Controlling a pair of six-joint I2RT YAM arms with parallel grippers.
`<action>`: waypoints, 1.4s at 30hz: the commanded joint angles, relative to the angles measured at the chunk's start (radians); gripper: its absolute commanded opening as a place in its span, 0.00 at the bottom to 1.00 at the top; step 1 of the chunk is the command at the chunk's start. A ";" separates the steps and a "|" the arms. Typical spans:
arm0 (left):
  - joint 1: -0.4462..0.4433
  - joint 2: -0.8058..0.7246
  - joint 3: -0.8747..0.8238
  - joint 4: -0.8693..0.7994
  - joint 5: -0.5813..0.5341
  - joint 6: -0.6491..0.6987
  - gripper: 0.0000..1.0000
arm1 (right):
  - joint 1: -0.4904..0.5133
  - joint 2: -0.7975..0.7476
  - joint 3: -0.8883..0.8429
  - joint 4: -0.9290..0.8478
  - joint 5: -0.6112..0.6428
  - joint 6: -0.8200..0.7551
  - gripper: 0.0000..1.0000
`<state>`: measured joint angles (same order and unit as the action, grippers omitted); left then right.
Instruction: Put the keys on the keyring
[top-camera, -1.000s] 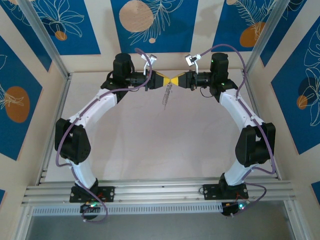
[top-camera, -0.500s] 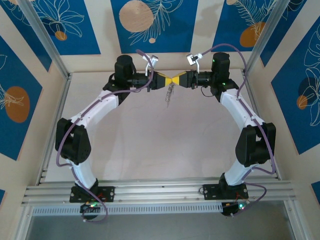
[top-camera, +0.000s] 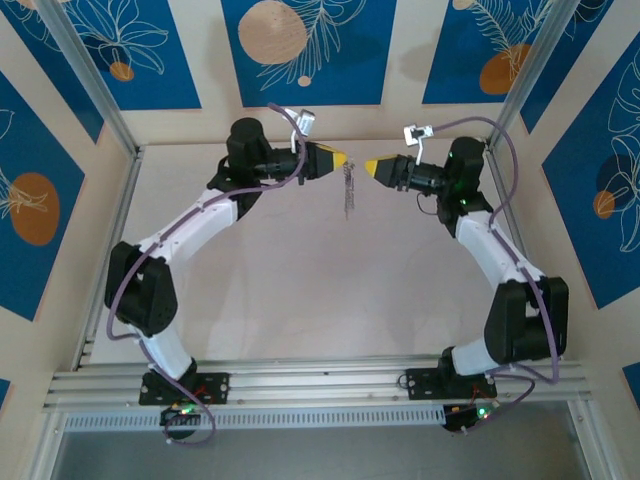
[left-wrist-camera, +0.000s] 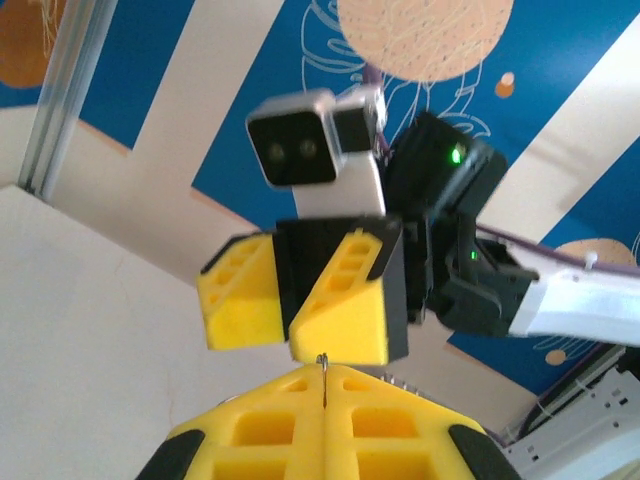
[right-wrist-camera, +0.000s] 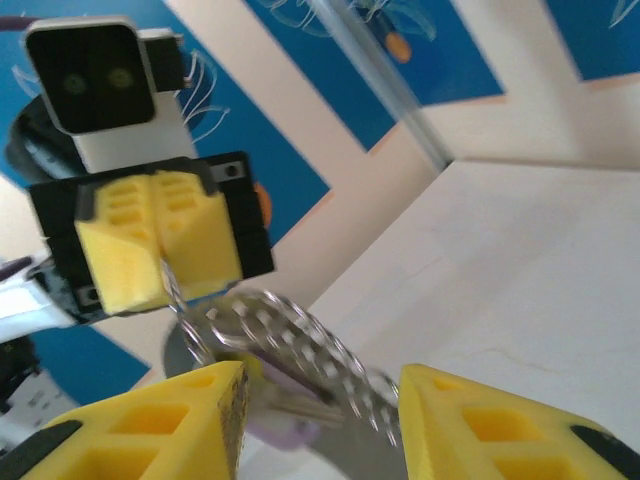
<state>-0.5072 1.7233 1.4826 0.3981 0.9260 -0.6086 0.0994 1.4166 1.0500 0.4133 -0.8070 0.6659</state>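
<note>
Silvery comb-toothed keyring (top-camera: 348, 190) pendant from blocky, honeycombed yellow left hand (top-camera: 342, 158)

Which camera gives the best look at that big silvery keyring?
The right wrist view: the keyring hangs close up from the left end effector, toothed edge visible though blurred. The top external view shows it as a thin dangling strand; the left wrist view, a metal sliver pinched between its fingers.

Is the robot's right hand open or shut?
Open: the right gripper has its yellow fingers spread apart, gripping nothing. The keyring hangs from the left gripper.
</note>
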 joint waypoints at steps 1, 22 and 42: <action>-0.010 -0.061 -0.025 0.099 -0.044 -0.039 0.00 | 0.025 -0.095 -0.087 0.082 0.176 0.015 0.46; -0.034 -0.088 -0.062 0.172 -0.109 -0.090 0.00 | 0.263 -0.218 -0.131 -0.053 0.565 -0.234 0.47; -0.051 -0.087 -0.054 0.168 -0.105 -0.081 0.00 | 0.282 -0.171 -0.061 -0.067 0.548 -0.257 0.29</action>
<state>-0.5465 1.6653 1.4105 0.5171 0.8177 -0.6834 0.3725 1.2457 0.9539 0.3462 -0.2646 0.4267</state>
